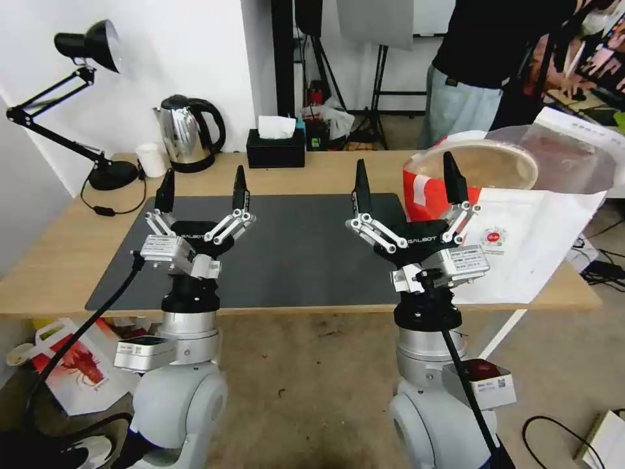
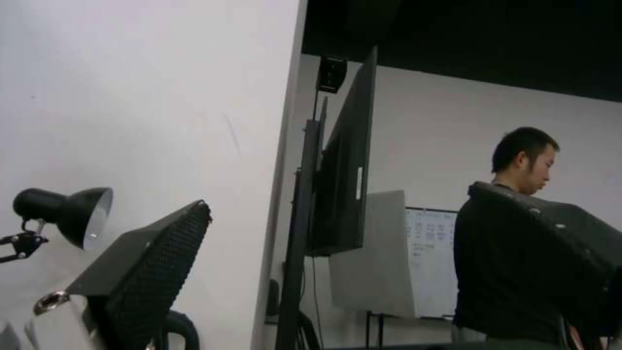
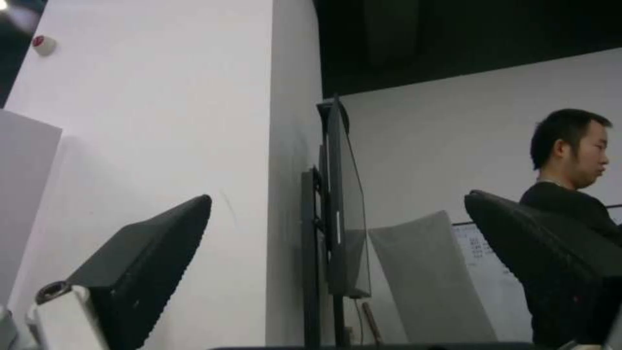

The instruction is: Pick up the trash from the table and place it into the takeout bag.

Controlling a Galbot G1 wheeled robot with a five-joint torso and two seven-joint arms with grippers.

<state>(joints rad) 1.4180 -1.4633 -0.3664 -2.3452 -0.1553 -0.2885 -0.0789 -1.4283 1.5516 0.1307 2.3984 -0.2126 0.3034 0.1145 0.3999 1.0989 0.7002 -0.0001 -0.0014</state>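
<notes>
The takeout bag (image 1: 534, 241), white and red with a small round red logo, lies at the right end of the table (image 1: 52, 254), its foil-lined mouth facing up. A shallow beige translucent lid (image 1: 495, 166), part of the trash, rests in that mouth. My right gripper (image 1: 403, 161) is open, fingers pointing up, just in front of the bag and holding nothing. My left gripper (image 1: 205, 172) is open too, raised over the near left part of the dark grey mat (image 1: 293, 247). In the wrist views, the left gripper (image 2: 341, 194) and the right gripper (image 3: 338, 196) hold nothing between their spread fingers.
At the back of the table stand a black desk lamp (image 1: 91, 45), a steel kettle (image 1: 189, 130), a small white cup (image 1: 152, 159) and a black tissue box (image 1: 275, 146). A smaller crayfish-printed bag (image 1: 78, 371) lies on the floor. A person (image 1: 482, 71) stands behind the table.
</notes>
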